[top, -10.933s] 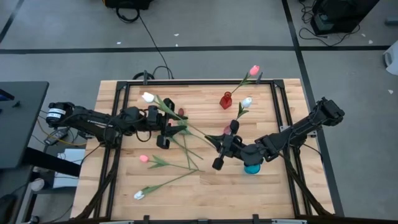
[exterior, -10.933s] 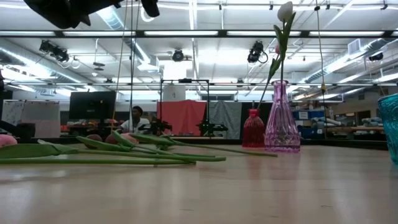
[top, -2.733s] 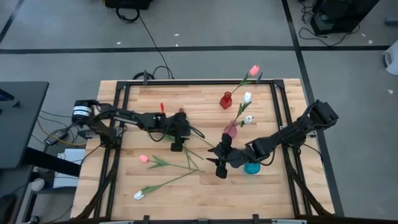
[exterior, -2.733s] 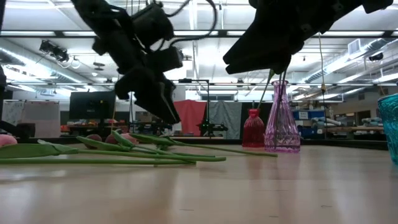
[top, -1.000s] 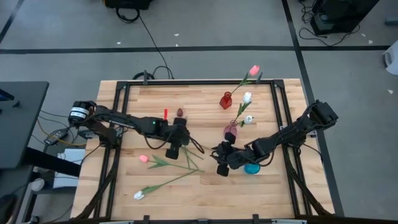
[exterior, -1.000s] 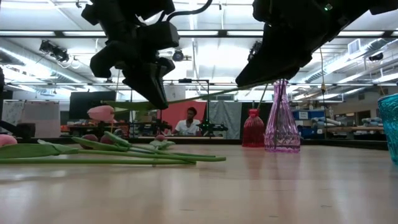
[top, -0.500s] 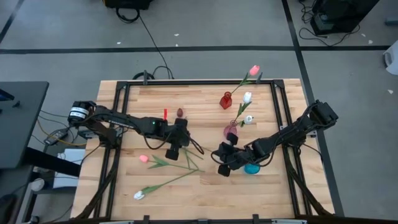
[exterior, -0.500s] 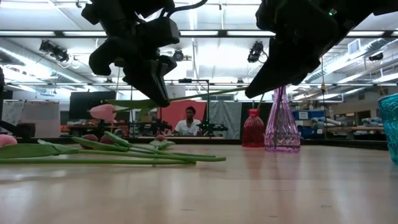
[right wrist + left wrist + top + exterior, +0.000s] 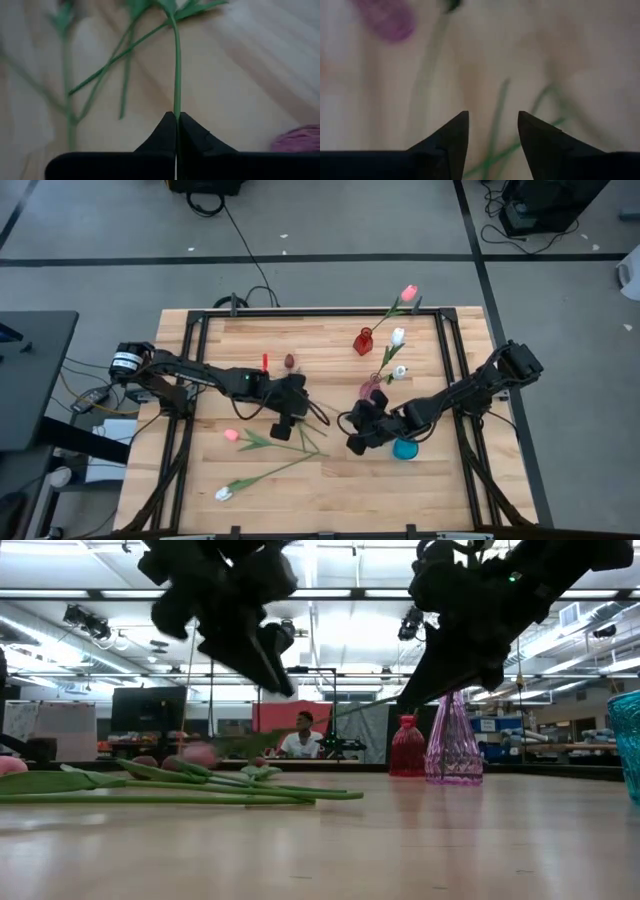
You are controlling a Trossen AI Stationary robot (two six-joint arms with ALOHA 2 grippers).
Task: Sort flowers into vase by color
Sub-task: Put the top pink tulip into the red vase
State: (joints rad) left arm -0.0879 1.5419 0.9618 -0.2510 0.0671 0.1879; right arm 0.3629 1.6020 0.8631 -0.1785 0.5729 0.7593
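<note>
Beside the pink glass vase, your right gripper pinches a green tulip stem, your left gripper is spread, and several tulips remain unsorted.

Green-stemmed tulips strewn flat mid-table, others upright in vases.

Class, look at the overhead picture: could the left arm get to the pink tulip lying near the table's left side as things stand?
Probably yes. The left gripper is open and empty, and the pink tulip lies just beside it on bare table, with nothing between them. The right gripper holds a stem farther off.
</note>
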